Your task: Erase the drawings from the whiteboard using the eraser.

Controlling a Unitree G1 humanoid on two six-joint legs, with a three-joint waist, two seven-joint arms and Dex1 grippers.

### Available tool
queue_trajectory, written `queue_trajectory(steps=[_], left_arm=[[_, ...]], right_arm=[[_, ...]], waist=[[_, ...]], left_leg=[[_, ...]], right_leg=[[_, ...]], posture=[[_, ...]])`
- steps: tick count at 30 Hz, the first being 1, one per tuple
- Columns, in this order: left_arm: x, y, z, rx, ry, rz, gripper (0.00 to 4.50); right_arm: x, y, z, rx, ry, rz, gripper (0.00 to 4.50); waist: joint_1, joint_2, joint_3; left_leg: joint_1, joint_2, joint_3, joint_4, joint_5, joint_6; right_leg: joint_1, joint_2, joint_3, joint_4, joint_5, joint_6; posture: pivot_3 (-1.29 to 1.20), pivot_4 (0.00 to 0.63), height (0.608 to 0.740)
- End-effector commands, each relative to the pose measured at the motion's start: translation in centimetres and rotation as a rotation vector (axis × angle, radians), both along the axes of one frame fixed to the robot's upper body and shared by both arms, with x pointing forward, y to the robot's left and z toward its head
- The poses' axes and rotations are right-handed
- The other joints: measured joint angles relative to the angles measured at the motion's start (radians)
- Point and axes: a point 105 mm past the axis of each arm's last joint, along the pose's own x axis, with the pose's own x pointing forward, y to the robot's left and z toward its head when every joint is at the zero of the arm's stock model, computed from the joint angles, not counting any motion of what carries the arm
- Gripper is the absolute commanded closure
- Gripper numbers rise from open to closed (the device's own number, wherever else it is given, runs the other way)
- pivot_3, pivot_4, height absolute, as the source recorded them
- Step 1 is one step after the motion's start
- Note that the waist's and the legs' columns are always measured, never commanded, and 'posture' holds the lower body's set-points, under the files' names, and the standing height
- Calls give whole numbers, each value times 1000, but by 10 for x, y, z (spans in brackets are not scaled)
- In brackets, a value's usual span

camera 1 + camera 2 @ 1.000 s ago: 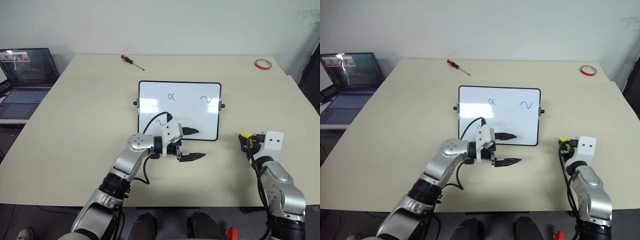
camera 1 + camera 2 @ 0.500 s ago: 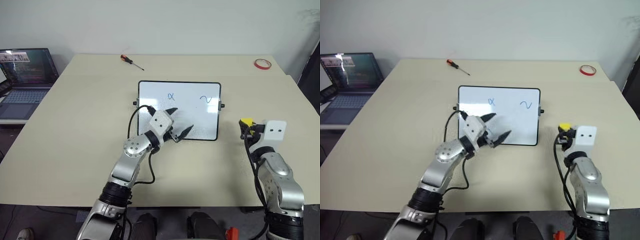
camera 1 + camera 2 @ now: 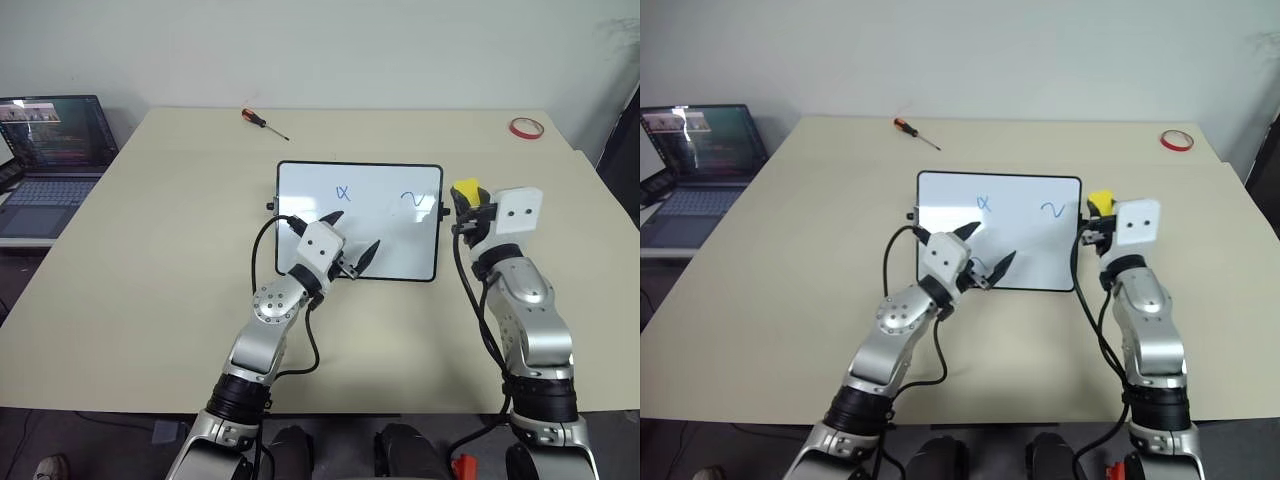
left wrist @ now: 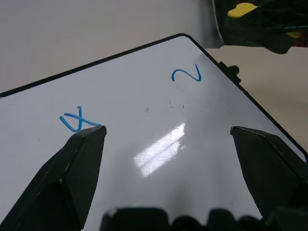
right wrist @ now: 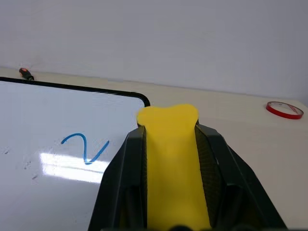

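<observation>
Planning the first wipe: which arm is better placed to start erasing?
Right. The right gripper is shut on the eraser beside the whiteboard, near the wavy line. The left gripper is open and holds nothing.

yellow eraser [image 5: 173, 163], white board [image 3: 380, 225] w/ blk frame, blue squiggles [image 3: 343, 193]

Glossy whiteboard [image 3: 380, 215] on a matt table [image 3: 150, 250]; eraser [image 5: 174, 163] looks matt, foam-like.

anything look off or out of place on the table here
Nothing stands out. The whiteboard stands tilted but square on the table, with its drawings unsmudged. The screwdriver and the red tape ring lie loose near the far edge, away from the board. Nothing looks spilled or damaged.
</observation>
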Motion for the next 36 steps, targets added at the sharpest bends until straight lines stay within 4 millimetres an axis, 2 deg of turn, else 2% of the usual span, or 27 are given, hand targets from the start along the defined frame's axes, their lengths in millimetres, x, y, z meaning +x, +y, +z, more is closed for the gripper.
queue_trajectory(steps=[1,6,14,18,24,28,32,36], left_arm=[[2,-3,14,-10,-58,-22,0],[4,-2,13,-1,-56,-15,0],[-11,1,0,7,-17,-20,0],[-14,6,-2,12,-7,2,0],[-16,9,-2,15,-3,15,0],[-19,9,-4,13,8,15,0],[-18,8,-5,11,12,15,0],[-15,7,-4,5,14,15,0]], right_arm=[[8,14,19,-9,-85,50,3427],[20,38,23,-12,-110,127,3427],[29,64,20,-14,-116,210,3427],[36,73,7,-64,-52,226,3427],[41,63,-15,-188,65,147,3427],[32,41,-26,-267,114,63,3427],[25,30,-32,-289,149,46,3427],[14,11,-48,-315,240,18,3427]], waist=[[0,0,0],[-1,0,0],[0,0,0],[0,0,0],[0,0,0],[7,0,-1],[6,0,-1],[6,-1,-1]], left_leg=[[0,0,0,0,0,0],[0,0,0,0,0,0],[-1,0,0,0,0,0],[-1,0,0,0,0,0],[0,0,0,0,0,0],[0,0,-1,1,0,0],[1,-1,-2,1,0,0],[4,-1,-3,1,0,0]], right_leg=[[0,0,0,0,0,0],[0,-1,0,0,0,0],[-1,-2,0,0,0,0],[-1,-2,0,0,0,0],[-1,-2,0,1,0,0],[0,-2,0,1,0,0],[2,-3,0,0,0,0],[6,-3,-1,0,0,0]], posture=[[0,150,740],[0,150,740],[0,150,740],[0,150,740],[0,150,740],[0,150,740],[0,150,740],[0,150,740]])
